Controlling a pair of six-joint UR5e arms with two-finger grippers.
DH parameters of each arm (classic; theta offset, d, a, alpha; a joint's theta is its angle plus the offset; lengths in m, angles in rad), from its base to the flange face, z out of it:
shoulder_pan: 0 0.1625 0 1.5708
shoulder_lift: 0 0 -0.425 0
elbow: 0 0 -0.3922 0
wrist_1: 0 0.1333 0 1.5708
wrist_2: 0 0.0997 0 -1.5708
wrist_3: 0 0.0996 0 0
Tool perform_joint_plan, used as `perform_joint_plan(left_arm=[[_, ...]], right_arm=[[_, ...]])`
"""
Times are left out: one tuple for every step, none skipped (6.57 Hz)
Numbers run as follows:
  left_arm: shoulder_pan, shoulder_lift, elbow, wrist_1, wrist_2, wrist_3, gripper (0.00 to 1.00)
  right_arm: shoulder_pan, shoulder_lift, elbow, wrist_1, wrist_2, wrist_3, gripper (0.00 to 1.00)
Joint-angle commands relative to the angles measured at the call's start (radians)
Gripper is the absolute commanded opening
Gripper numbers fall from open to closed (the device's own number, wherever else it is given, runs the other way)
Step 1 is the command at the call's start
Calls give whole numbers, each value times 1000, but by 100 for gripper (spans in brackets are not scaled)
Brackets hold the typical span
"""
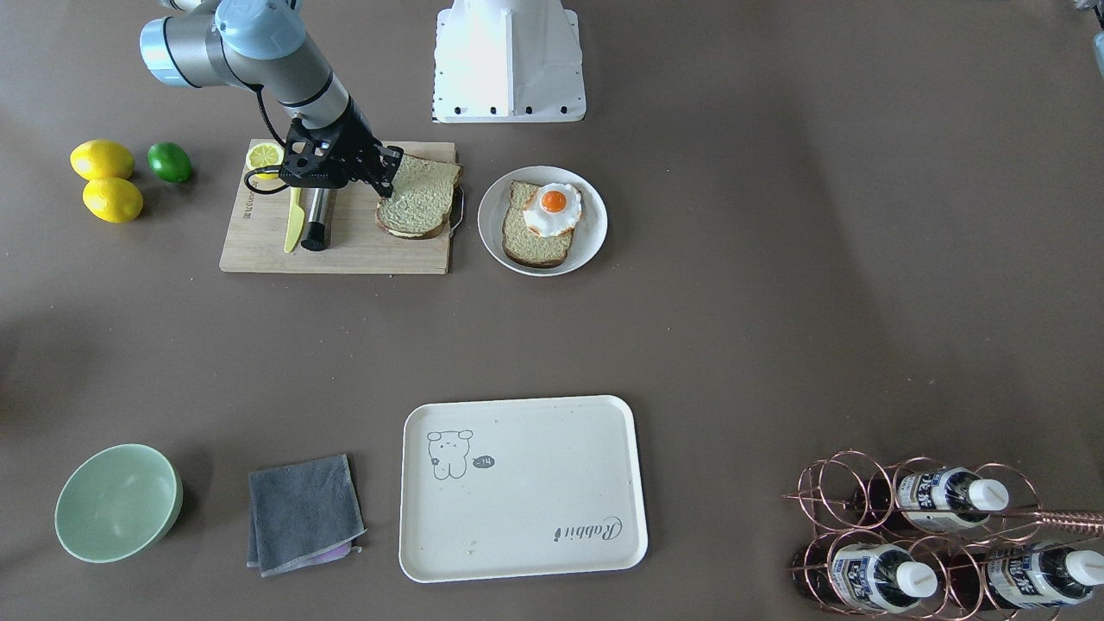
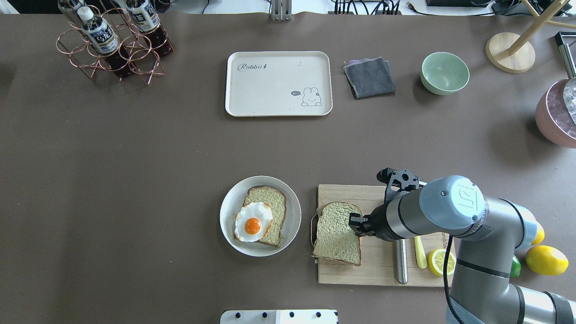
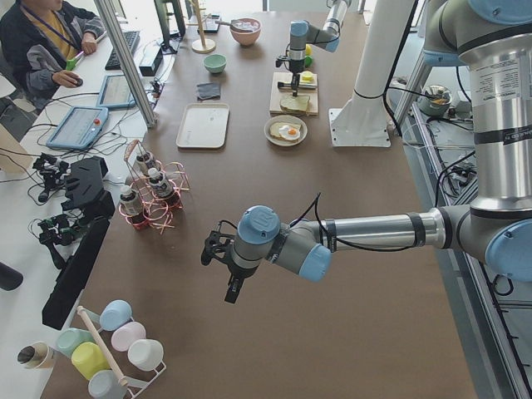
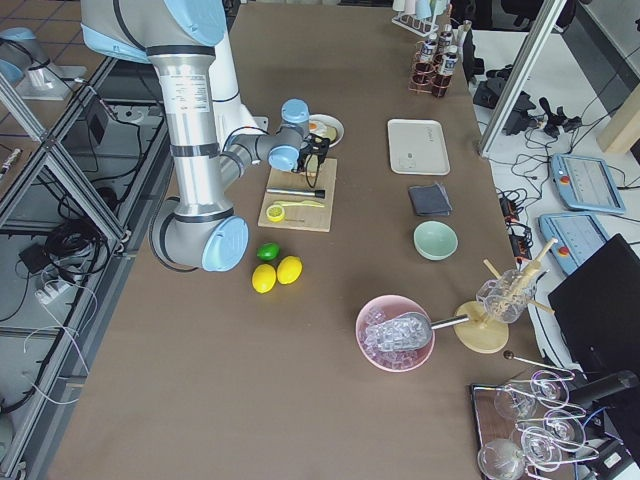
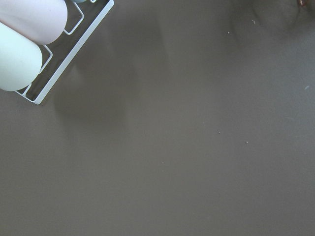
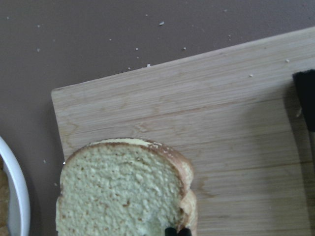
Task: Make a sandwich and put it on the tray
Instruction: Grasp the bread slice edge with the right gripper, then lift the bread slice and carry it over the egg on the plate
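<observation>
Brown bench [image 1: 776, 328], several props spread across it. We log the right hand [image 1: 390, 177] down at the wooden cutting board [image 1: 345, 250], its fingertips pinched together on the edge of one toast slice [image 1: 423, 203]. The other slice [image 1: 528, 246] lies on the round white plate [image 1: 595, 233] just beside the board, with the fried egg [image 1: 552, 210] on top of it. The tray [image 1: 535, 517] sits well apart, across the bench. The left hand [image 3: 226, 274] hangs over the bench far from the food; we cannot tell whether it is open or closed.
</observation>
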Motion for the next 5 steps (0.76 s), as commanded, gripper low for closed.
perform_joint_plan(left_arm=[[0, 0, -1, 0, 0, -2, 98], [0, 0, -1, 0, 0, -2, 98], [0, 0, -1, 0, -3, -2, 98], [0, 0, -3, 0, -6, -2, 98], [0, 0, -3, 0, -8, -2, 98]], right_arm=[[50, 13, 36, -1, 45, -9, 0], [107, 24, 48, -1, 110, -35, 0], [129, 57, 42, -1, 123, -54, 0], [163, 86, 45, 0, 161, -55, 0], [183, 134, 31, 6, 187, -66, 0]])
